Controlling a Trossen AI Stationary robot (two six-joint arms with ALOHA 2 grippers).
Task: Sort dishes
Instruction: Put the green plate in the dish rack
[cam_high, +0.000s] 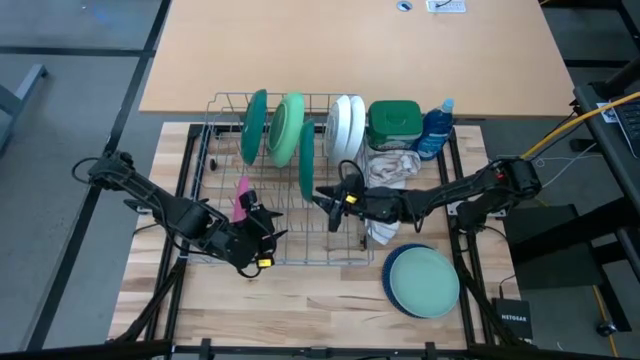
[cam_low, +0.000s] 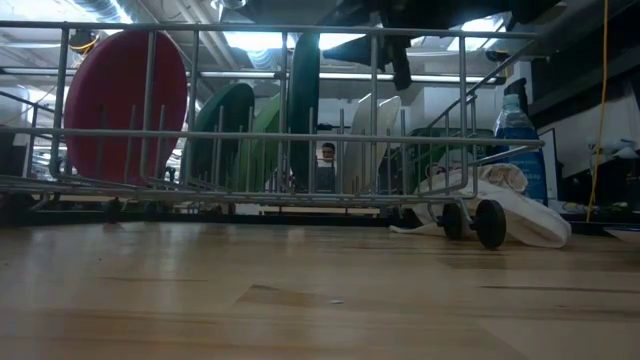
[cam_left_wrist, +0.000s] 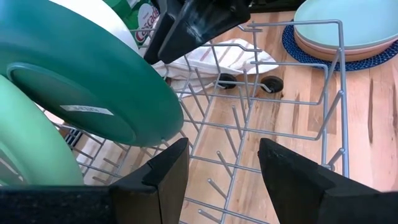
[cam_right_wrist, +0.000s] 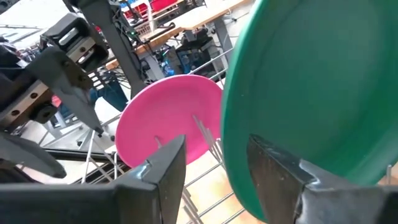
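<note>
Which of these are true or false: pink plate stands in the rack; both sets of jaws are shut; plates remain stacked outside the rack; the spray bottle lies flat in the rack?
1. The pink plate stands upright in the rack. True.
2. The left gripper and right gripper both have shut jaws. False: both stand open, holding nothing.
3. A stack of plates sits on the table outside the rack. True.
4. The spray bottle lies flat inside the rack. False: it stands upright outside it, beside the green tub.
</note>
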